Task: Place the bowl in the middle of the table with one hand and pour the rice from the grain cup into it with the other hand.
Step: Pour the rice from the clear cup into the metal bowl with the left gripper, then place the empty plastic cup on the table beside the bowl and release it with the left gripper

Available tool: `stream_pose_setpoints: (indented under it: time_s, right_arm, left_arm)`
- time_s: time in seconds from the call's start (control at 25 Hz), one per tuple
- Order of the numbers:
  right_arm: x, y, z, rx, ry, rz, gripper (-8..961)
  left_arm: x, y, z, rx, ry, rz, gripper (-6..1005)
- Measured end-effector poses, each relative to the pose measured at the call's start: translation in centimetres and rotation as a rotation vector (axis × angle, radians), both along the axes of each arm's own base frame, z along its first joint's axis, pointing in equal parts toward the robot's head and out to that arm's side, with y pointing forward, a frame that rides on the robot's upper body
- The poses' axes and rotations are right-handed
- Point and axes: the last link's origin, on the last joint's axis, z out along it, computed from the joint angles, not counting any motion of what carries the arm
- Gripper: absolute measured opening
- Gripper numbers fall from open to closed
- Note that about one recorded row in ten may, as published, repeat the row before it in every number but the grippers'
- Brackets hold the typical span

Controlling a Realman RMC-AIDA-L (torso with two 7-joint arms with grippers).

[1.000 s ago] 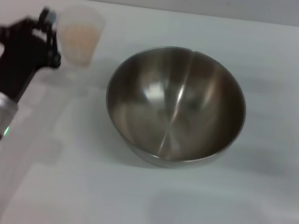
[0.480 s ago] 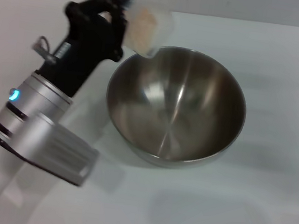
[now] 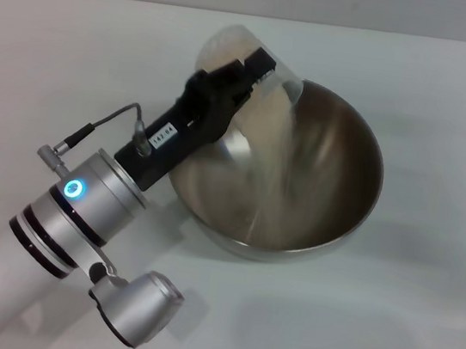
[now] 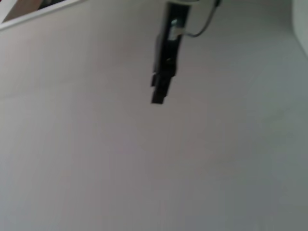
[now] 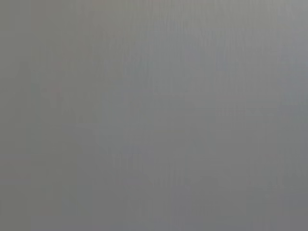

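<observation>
The steel bowl [image 3: 330, 166] stands in the middle of the white table [image 3: 420, 322]. My left gripper [image 3: 250, 68] is shut on the clear grain cup [image 3: 233, 49] and holds it tipped over the bowl's left rim. Pale rice [image 3: 275, 154] streams from the cup down into the bowl. The left arm, with its blue ring light, reaches in from the lower left. The left wrist view shows only a blurred grey surface and a black gripper part [image 4: 166, 62]. My right gripper is out of the head view; the right wrist view is plain grey.
The table's far edge [image 3: 255, 14] runs just behind the cup. Bare white tabletop lies to the right of the bowl and in front of it.
My left gripper has carried the cup from the table's far left to over the bowl's rim and tipped it. Rice now pours into the bowl. The bowl has not moved.
</observation>
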Motion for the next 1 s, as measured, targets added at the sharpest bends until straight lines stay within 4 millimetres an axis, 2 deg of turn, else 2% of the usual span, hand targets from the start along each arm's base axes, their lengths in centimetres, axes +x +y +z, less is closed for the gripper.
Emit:
stream_pose_setpoints:
  time_s: [0.28, 0.48, 0.72, 0.88, 0.92, 0.96, 1.0]
  right_arm:
    - [0.0, 0.0, 0.0, 0.0, -0.005, -0.001, 520]
    - [0.2, 0.0, 0.2, 0.008, -0.012, -0.007, 521]
    - [0.3, 0.0, 0.5, 0.024, -0.006, -0.016, 521]
    - [0.4, 0.0, 0.6, 0.025, -0.006, -0.016, 521]
    - [0.3, 0.0, 0.6, 0.025, -0.006, -0.015, 521]
    - [0.3, 0.0, 0.6, 0.025, -0.006, -0.015, 521]
    - [0.3, 0.0, 0.6, 0.025, -0.006, -0.015, 522]
  left_arm:
    - [-0.2, -0.1, -0.2, 0.069, 0.085, -0.03, 28]
    - [-0.4, -0.1, -0.1, 0.222, 0.228, -0.096, 28]
    - [-0.7, 0.3, 0.4, 0.327, 0.315, -0.124, 28]
    - [-0.8, 0.3, 0.5, 0.325, 0.312, -0.121, 29]
    - [-0.7, -0.4, -0.2, 0.272, 0.297, -0.13, 29]
    - [-0.5, -1.9, -1.5, 0.183, 0.29, -0.16, 29]
    - [-0.5, -1.9, -1.5, 0.183, 0.29, -0.16, 29]
